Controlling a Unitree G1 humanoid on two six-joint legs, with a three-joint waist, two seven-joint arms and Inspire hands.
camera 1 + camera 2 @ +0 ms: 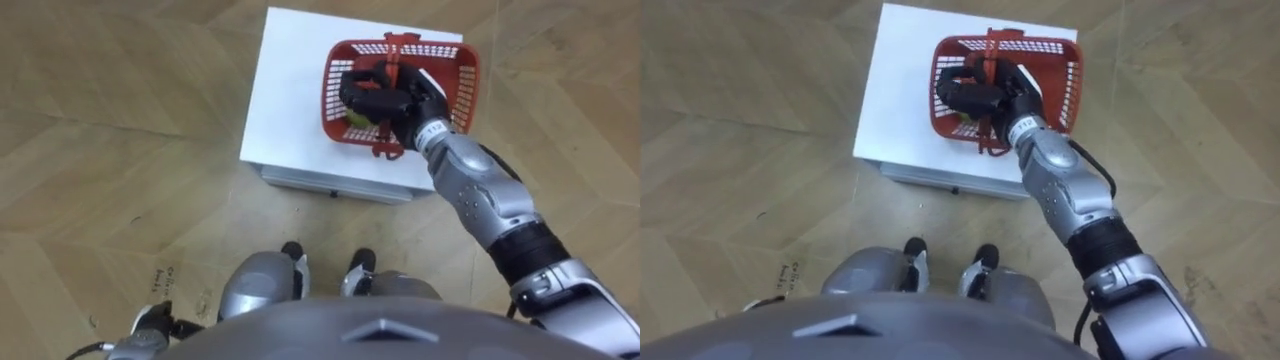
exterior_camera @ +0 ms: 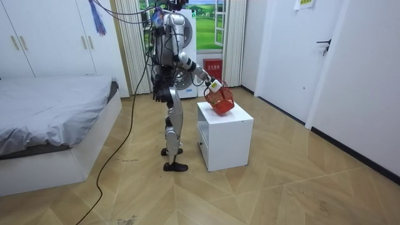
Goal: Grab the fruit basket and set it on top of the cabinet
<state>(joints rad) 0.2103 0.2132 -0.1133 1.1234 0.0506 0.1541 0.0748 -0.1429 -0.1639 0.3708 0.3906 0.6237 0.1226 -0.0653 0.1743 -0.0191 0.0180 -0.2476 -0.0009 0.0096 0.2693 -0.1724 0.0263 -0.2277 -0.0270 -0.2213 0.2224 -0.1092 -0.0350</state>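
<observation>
A red plastic mesh fruit basket (image 1: pixel 465 80) is on the white cabinet (image 1: pixel 290 90), toward its right half. My right hand (image 1: pixel 390 100) reaches over the basket with its dark fingers curled round the red handle (image 1: pixel 392 50). Something yellow-green (image 1: pixel 354 117) shows inside, under the hand. In the room view the basket (image 2: pixel 220 102) hangs tilted from my right hand (image 2: pixel 212 85), close over the cabinet top (image 2: pixel 240 112); I cannot tell if it still touches. My left hand (image 2: pixel 159 95) hangs at my side, away from the basket.
I stand close in front of the cabinet, whose drawer front (image 1: pixel 330 185) faces me. Wooden floor (image 1: pixel 120 150) lies all around it. A bed (image 2: pixel 50 119) is at the room view's left and a white door (image 2: pixel 284 50) at its right.
</observation>
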